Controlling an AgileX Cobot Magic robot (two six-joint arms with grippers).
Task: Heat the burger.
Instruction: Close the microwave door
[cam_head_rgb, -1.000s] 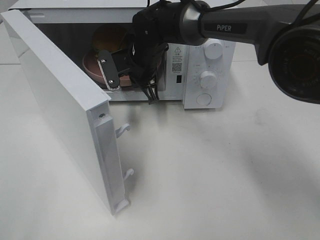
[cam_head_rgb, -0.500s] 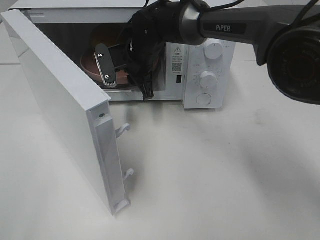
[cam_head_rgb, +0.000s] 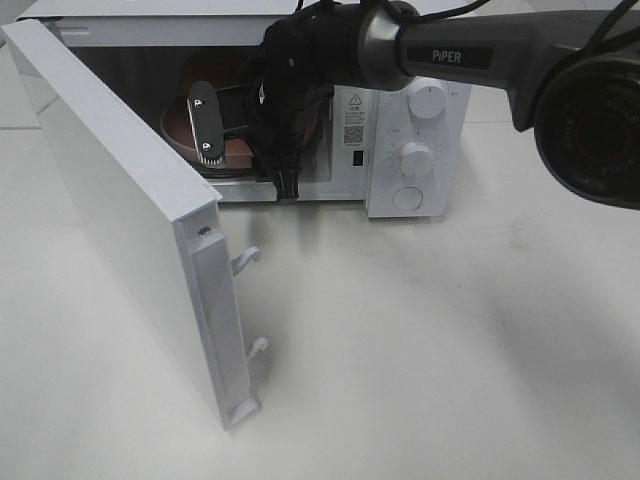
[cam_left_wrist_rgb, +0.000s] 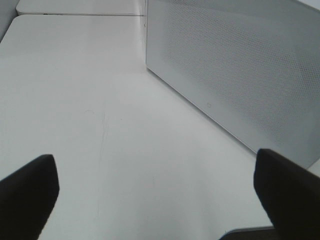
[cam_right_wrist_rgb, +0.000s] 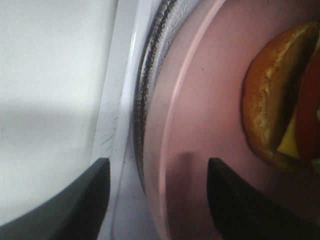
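Note:
The burger (cam_right_wrist_rgb: 270, 115) lies on a round pink plate (cam_right_wrist_rgb: 200, 125) inside the open microwave (cam_head_rgb: 415, 150). From the high camera the burger (cam_head_rgb: 213, 72) shows dimly behind the arm. My right gripper (cam_right_wrist_rgb: 159, 200) reaches into the oven cavity; its jaws stand apart on either side of the plate's rim, with a gap on each side. One silver-tipped finger (cam_head_rgb: 205, 125) shows in front of the plate (cam_head_rgb: 180, 130). My left gripper (cam_left_wrist_rgb: 155, 195) hangs open over bare table, holding nothing.
The microwave door (cam_head_rgb: 110, 200) swings wide toward the front left, latch hooks pointing right. A white perforated microwave panel (cam_left_wrist_rgb: 240, 75) stands close beside the left gripper. The glass turntable edge (cam_right_wrist_rgb: 145, 100) shows under the plate. Control knobs (cam_head_rgb: 417, 158) are on the right.
The right gripper's jaws have opened off the plate rim, and the visible finger has shifted a little left and up. The left gripper has not moved.

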